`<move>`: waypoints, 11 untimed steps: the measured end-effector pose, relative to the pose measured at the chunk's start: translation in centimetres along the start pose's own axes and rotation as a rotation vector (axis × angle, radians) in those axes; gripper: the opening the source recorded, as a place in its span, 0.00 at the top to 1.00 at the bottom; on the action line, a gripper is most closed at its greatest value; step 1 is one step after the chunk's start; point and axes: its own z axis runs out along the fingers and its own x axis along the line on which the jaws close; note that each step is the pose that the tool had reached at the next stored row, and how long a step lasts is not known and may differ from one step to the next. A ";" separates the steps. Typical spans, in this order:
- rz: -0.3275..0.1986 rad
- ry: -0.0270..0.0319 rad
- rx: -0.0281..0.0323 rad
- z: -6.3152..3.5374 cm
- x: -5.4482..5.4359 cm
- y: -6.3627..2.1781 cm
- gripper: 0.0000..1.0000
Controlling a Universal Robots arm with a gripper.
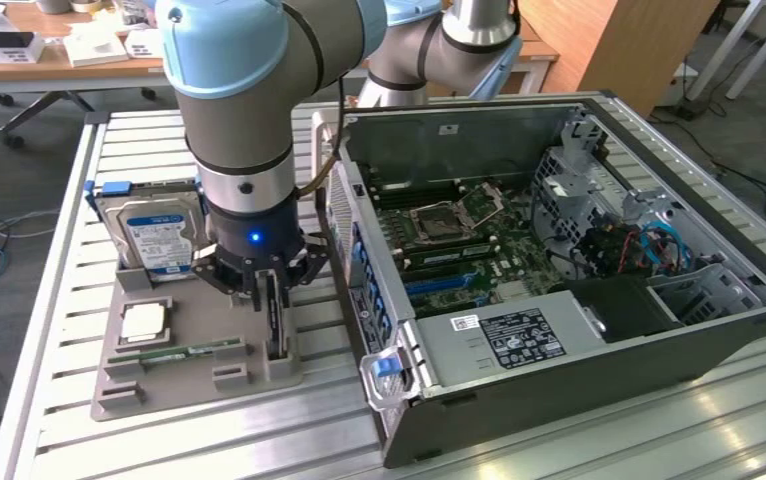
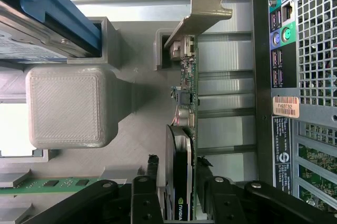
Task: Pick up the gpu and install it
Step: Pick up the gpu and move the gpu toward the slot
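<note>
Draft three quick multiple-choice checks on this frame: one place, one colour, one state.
1. Where is the gpu?
A) on edge in a slot of the gray holder
B) held up in the air
C) flat on the table

2. The label on the hard drive is:
A) red
B) blue and white
C) yellow

3. The computer case is:
A) closed
B) open-sided, motherboard exposed
C) turned face down

Answers:
1. A: the wrist view shows the card standing in the holder's slot.
2. B: there is blue print on a pale label.
3. B: the board and its slots are in plain sight.
</note>
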 end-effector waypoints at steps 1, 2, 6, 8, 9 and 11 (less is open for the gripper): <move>0.000 0.0000 0.0000 0.00 0.0 0.00 0.62; 0.000 0.0000 0.0000 0.00 0.0 0.00 0.62; 0.000 0.0000 0.0000 0.00 0.0 0.00 0.62; 0.000 0.0000 0.0000 0.00 0.0 0.00 0.62; 0.000 0.0000 0.0000 0.00 0.0 0.00 0.62; 0.000 0.0000 0.0000 0.00 -0.1 0.01 0.62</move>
